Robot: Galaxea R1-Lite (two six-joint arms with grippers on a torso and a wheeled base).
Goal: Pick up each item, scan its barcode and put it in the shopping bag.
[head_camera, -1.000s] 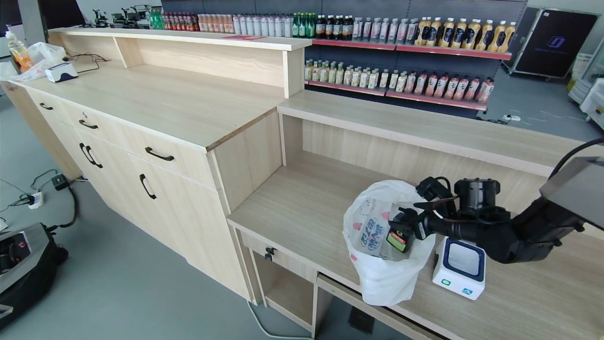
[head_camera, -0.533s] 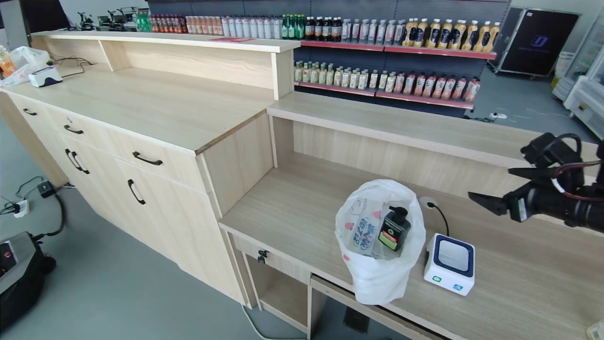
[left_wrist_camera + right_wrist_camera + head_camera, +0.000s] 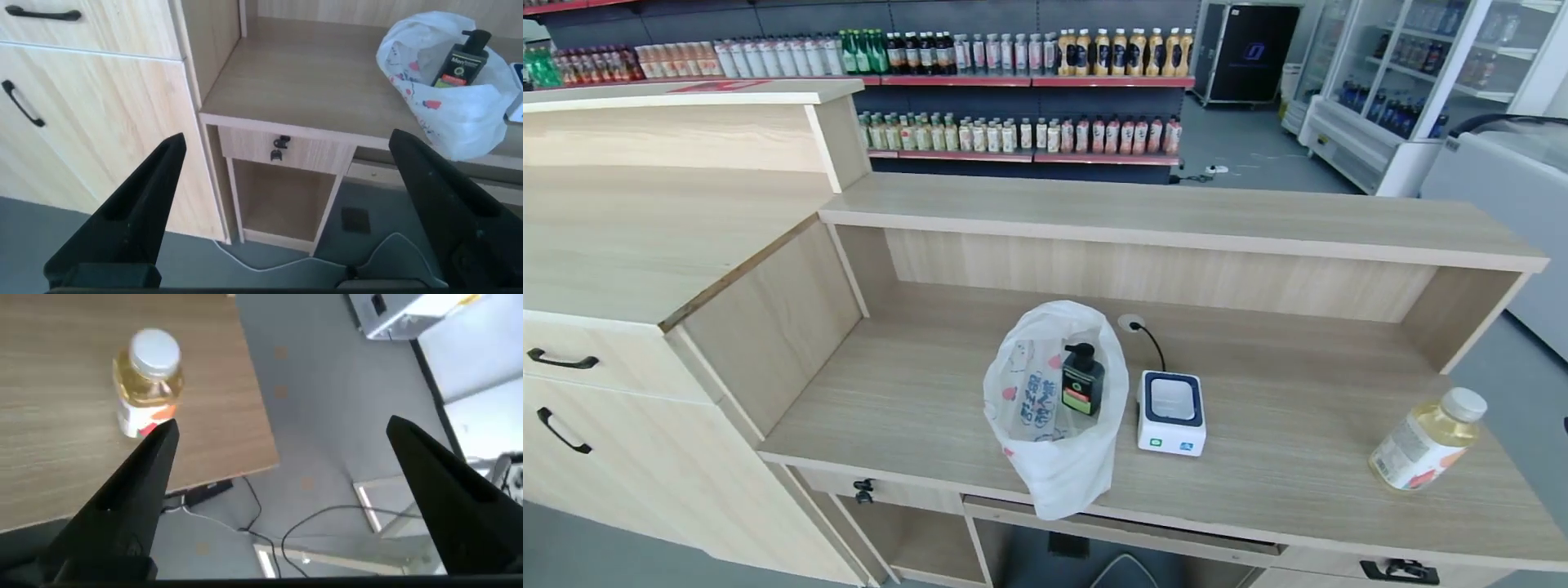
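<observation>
A white shopping bag (image 3: 1054, 457) stands on the low wooden counter (image 3: 1258, 457), its mouth open. Inside it a black pump bottle (image 3: 1083, 382) stands beside a packet with blue print (image 3: 1033, 396). Just right of the bag sits the white barcode scanner (image 3: 1170, 402). A yellow drink bottle with a white cap (image 3: 1425, 441) stands at the counter's right end. My left gripper (image 3: 288, 139) is open, low in front of the counter, with the bag (image 3: 441, 98) off to one side. Open too, my right gripper (image 3: 282, 426) hangs past the counter's right edge, near the yellow bottle (image 3: 147, 384).
A raised ledge (image 3: 1176, 220) runs along the back of the counter. A taller counter with drawers (image 3: 621, 269) adjoins on the left. The scanner's cable (image 3: 1152, 343) goes into a hole behind it. Drink shelves (image 3: 1013, 90) and fridges (image 3: 1388, 98) stand behind.
The head camera has swung right. My right gripper let go of the pump bottle in the bag, drew back to the right and left the head view.
</observation>
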